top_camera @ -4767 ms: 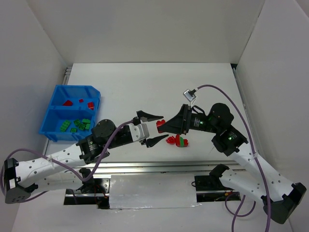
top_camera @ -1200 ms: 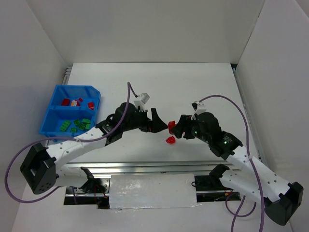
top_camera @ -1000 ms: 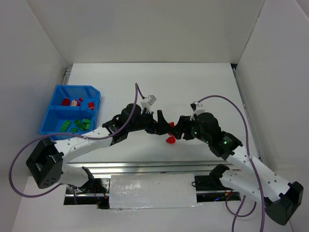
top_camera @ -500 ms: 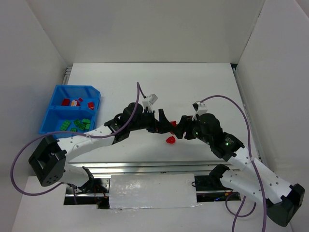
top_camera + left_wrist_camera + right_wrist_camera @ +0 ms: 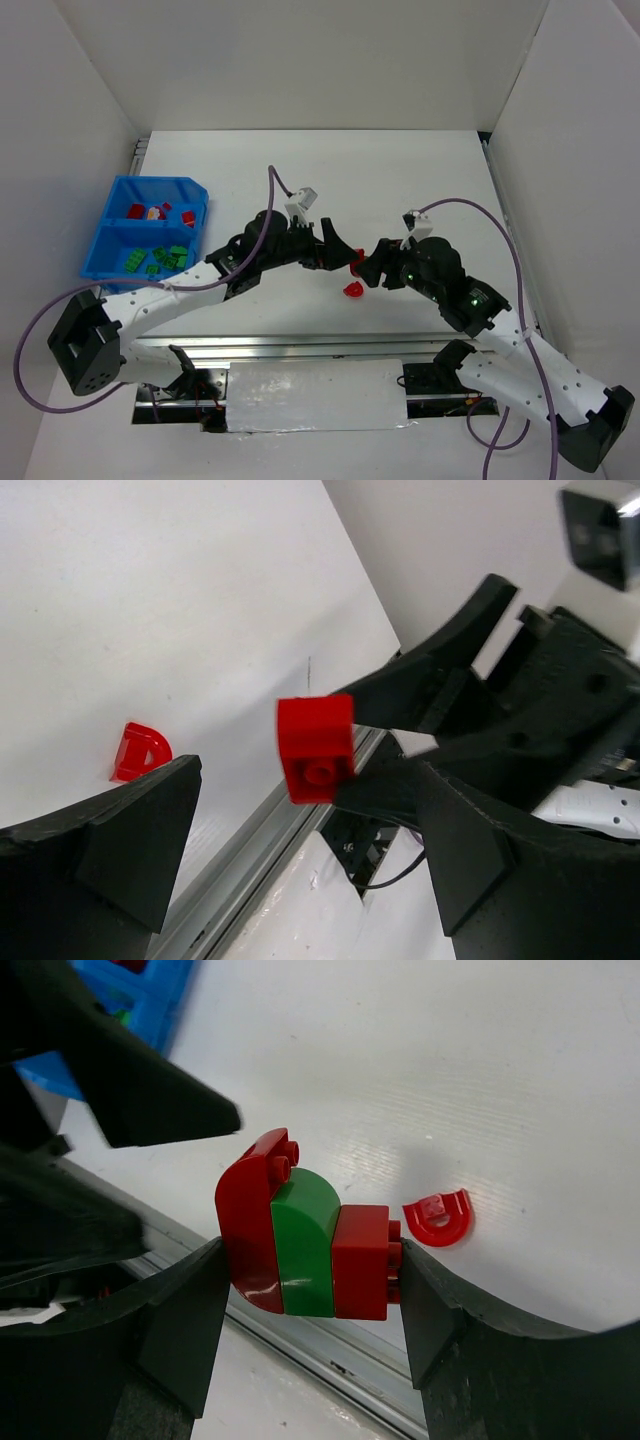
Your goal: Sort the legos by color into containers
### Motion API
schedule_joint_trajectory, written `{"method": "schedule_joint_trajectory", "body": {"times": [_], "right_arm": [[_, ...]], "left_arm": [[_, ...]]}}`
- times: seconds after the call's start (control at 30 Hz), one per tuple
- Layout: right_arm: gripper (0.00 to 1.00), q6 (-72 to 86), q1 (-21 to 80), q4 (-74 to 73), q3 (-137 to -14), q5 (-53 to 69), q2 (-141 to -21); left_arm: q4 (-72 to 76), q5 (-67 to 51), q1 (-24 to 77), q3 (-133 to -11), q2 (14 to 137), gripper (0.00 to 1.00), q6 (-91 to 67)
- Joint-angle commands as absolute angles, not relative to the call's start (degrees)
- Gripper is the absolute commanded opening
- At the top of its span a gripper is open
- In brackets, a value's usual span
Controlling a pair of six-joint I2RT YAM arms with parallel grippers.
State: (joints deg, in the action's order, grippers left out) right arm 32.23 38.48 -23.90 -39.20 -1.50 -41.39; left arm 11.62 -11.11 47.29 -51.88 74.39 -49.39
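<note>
My right gripper (image 5: 310,1260) is shut on a stack of legos (image 5: 305,1243), red, green, red, held above the table; the stack also shows in the top view (image 5: 357,263). My left gripper (image 5: 300,850) is open, its jaws wide apart and empty. The stack's red end brick (image 5: 316,747) hangs just ahead of the gap between them. In the top view the two grippers (image 5: 338,252) (image 5: 366,268) meet at mid-table. A red arch piece (image 5: 352,290) lies on the table below them. The blue bin (image 5: 100,240) holds red bricks (image 5: 150,212) in its far compartment and green bricks (image 5: 160,258) in its near one.
The bin stands at the left, near the left wall. A metal rail (image 5: 300,345) runs along the table's front edge. White walls close in the table on three sides. The red arch also shows in both wrist views (image 5: 140,752) (image 5: 437,1218).
The red and green cluster has left the table; my right gripper now holds the stack. My left arm swung forward to face it, then drew back slightly.
</note>
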Motion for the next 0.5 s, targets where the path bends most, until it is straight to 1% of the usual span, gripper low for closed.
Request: {"method": "schedule_joint_trajectory", "body": {"times": [0.0, 0.13, 0.37, 0.4, 0.47], "right_arm": [[0.24, 31.03, 38.94, -18.82, -38.85, 2.45, -38.76], [0.24, 30.24, 39.20, -18.19, -38.67, 3.95, -37.79], [0.24, 29.88, 39.37, -17.40, -38.32, 3.17, -39.02], [0.24, 29.97, 39.37, -17.40, -38.23, 2.82, -39.02], [0.24, 30.06, 39.29, -17.05, -38.14, 2.64, -39.02]], "left_arm": [[14.59, -10.90, 47.37, -54.23, 76.55, 1.00, -49.48], [17.39, -11.95, 47.37, -54.75, 78.74, 1.00, -50.36], [20.74, -14.50, 47.37, -57.04, 81.04, 0.98, -52.47], [21.18, -15.02, 47.37, -57.04, 81.30, 0.98, -52.56], [21.71, -15.47, 47.37, -57.13, 81.56, 0.91, -52.82]]}}
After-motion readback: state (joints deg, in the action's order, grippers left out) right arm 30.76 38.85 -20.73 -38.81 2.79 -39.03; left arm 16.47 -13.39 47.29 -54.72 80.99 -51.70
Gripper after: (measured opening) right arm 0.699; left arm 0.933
